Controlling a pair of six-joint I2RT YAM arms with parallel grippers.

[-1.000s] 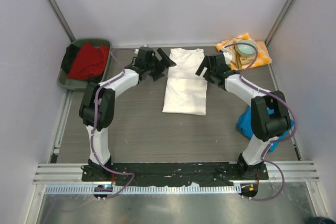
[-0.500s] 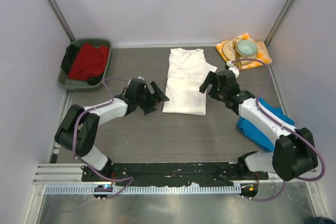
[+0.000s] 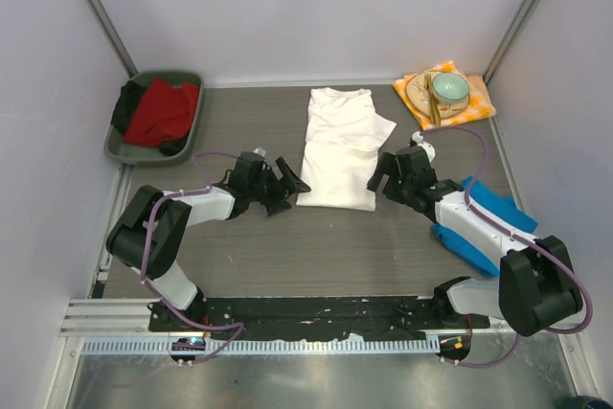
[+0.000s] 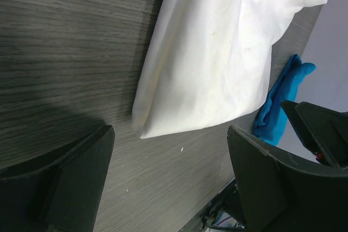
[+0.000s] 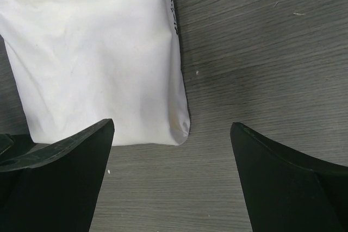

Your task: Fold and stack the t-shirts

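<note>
Two t-shirts count for you here, one white and one blue. At far left sits one green tray (image 3: 172, 75) with a red cloth (image 3: 161, 110) in it. Next comes your left gripper (image 3: 291, 189), jaws spread wide and holding nothing, just outside the near left corner of the white t-shirt (image 3: 337, 155). That shirt lies flat mid-table, its long axis running away from the arm bases, collar far and hem near. Your right gripper (image 3: 381, 176) is likewise wide open and empty, just off the near right corner. The hem therefore lies between the two grippers, inward of each, and neither arm looks clearly nearer. The blue t-shirt (image 3: 495, 202) lies crumpled under your right arm, so that arm is nearer it. One checked napkin (image 3: 479, 100) with one bowl (image 3: 449, 88) sits far right.
</note>
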